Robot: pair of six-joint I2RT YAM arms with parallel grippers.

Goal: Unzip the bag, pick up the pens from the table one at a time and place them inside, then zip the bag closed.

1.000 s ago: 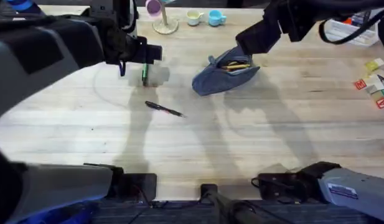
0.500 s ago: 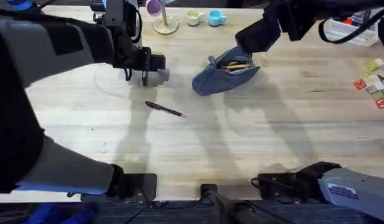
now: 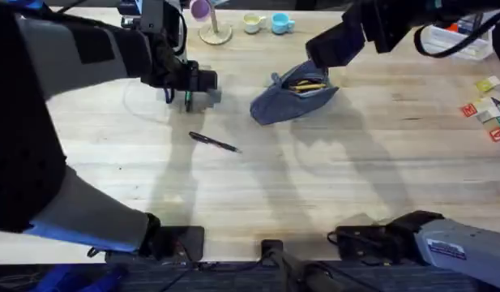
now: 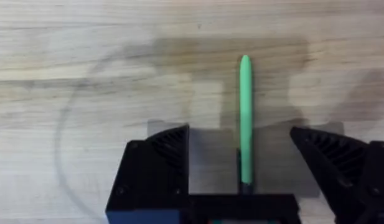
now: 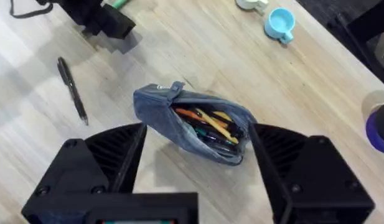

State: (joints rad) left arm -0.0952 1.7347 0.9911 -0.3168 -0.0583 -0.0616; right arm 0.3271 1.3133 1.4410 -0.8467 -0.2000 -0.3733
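The grey-blue bag (image 3: 292, 96) lies unzipped on the table (image 3: 314, 178), right of centre at the back, with several pens showing inside (image 5: 207, 124). My right gripper (image 3: 318, 61) hovers open well above it, one finger (image 5: 111, 155) on each side in the right wrist view. A green pen (image 4: 244, 112) lies flat on the wood (image 3: 187, 100) at the back left. My left gripper (image 4: 241, 162) is open around it, fingers well clear of the barrel. A black pen (image 3: 214, 143) lies alone in front of the green one.
A cream cup (image 3: 252, 23), a blue cup (image 3: 280, 23) and a purple cup on a wooden stand (image 3: 213, 31) line the far edge. Small coloured blocks (image 3: 489, 109) sit at the right edge. Bare wood spreads across the front half.
My left gripper has shifted slightly right and nearer over the green pen. The right arm, the bag and the black pen have not moved.
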